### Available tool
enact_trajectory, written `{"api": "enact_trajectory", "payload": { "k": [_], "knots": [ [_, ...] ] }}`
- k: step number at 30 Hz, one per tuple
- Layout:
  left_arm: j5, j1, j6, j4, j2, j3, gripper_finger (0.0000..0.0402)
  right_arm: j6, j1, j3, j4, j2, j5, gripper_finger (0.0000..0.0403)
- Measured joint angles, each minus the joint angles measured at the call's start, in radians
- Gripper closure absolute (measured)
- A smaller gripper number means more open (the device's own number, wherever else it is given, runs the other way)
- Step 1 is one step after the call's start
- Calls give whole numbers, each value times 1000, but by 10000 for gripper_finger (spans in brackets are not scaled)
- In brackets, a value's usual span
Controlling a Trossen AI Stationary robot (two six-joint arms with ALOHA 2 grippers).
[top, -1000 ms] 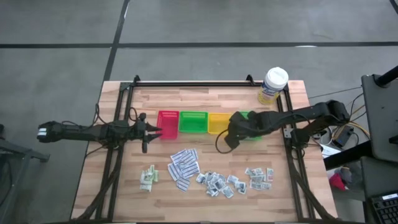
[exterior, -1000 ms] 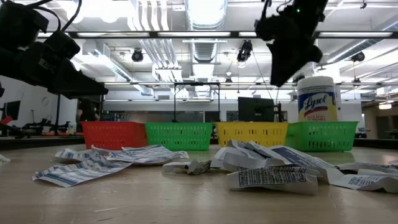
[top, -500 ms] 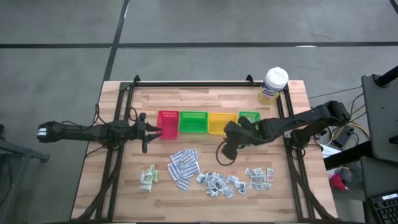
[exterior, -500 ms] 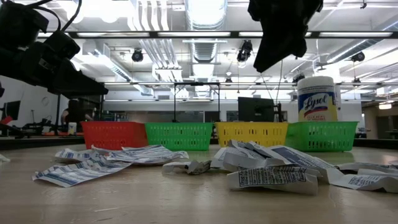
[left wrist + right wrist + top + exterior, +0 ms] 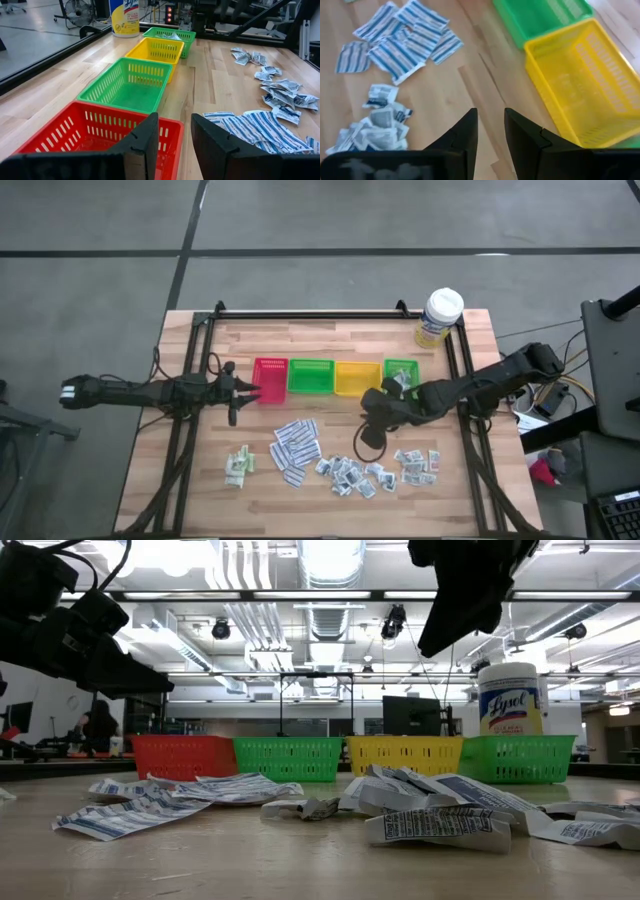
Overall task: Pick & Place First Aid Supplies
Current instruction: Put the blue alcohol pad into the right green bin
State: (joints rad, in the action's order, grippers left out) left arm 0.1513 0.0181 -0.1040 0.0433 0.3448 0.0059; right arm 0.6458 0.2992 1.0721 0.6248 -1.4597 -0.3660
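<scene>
The first aid supplies lie flat on the wooden table in loose heaps: pale green-white sachets (image 5: 238, 465), long striped strips (image 5: 295, 447), small grey-white squares (image 5: 350, 473) and more squares (image 5: 416, 463). My right gripper (image 5: 370, 432) hangs open and empty above bare wood, between the yellow tray (image 5: 351, 377) and the squares. In its wrist view the right gripper (image 5: 491, 131) looks down on the strips (image 5: 402, 37) and squares (image 5: 375, 125). My left gripper (image 5: 240, 390) waits open beside the red tray (image 5: 270, 379); in the left wrist view, my left gripper (image 5: 174, 137) points level over that tray.
Red, green (image 5: 310, 376), yellow and a second green tray (image 5: 400, 370) stand in a row across the table's middle; the last holds a few pale packets. A white-lidded yellow-labelled tub (image 5: 439, 317) stands at the far right corner. Dark rails (image 5: 468, 430) run along both sides.
My right gripper has swung from over the yellow tray's near right corner toward the table's near edge, rolling as it went. It now hangs over bare wood just short of the squares. The packets lie as before.
</scene>
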Motion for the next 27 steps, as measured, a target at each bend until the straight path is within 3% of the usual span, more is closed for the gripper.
{"api": "enact_trajectory", "payload": {
  "k": [15, 27],
  "knots": [
    [0, 0, 3, 0, 0, 0, 289, -179, 141, -3, -93, 0, 48, 333],
    [3, 0, 4, 0, 0, 0, 289, -252, 155, -3, -92, -2, 259, 338]
  ]
}}
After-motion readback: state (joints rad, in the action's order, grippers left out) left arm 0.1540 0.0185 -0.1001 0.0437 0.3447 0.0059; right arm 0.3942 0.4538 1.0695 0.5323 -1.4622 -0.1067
